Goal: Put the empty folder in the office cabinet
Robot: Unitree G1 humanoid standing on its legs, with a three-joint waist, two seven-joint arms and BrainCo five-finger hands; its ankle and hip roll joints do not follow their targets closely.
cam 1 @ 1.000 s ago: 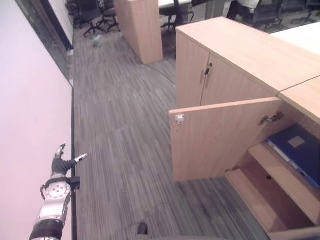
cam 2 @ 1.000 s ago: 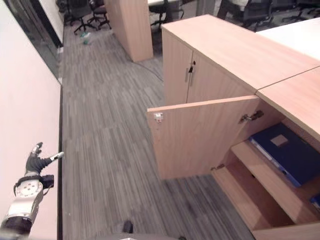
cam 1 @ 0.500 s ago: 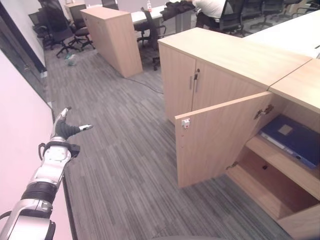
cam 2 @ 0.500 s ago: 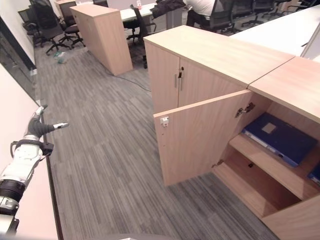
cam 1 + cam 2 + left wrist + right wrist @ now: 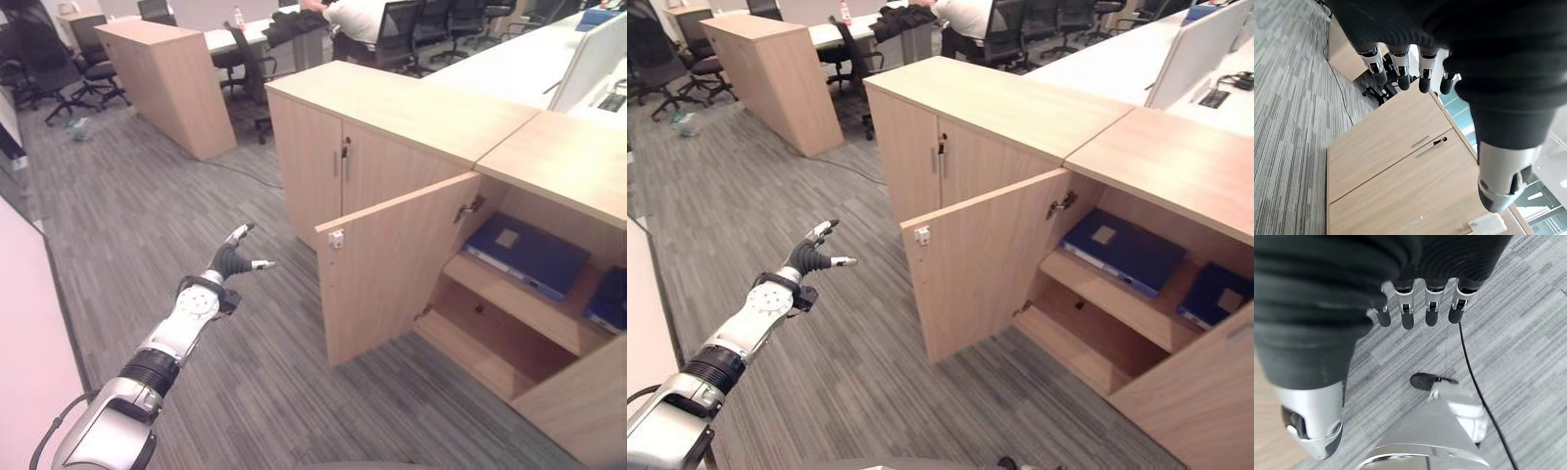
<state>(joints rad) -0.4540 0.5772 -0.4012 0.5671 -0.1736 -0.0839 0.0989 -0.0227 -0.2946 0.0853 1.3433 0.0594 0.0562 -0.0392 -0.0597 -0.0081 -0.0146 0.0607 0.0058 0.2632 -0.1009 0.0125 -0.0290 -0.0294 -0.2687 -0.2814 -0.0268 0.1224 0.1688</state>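
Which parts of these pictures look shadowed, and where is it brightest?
Right eye view: the open cabinet is evenly lit on top, its lower compartment shaded beneath the shelf holding a blue folder. Left wrist view: the left hand looks dark against a bright background.

The room is bright with soft, even light. The light wooden cabinet [image 5: 411, 196] top shines pale. Its open inside is darker. Wrist views look blurry up close.
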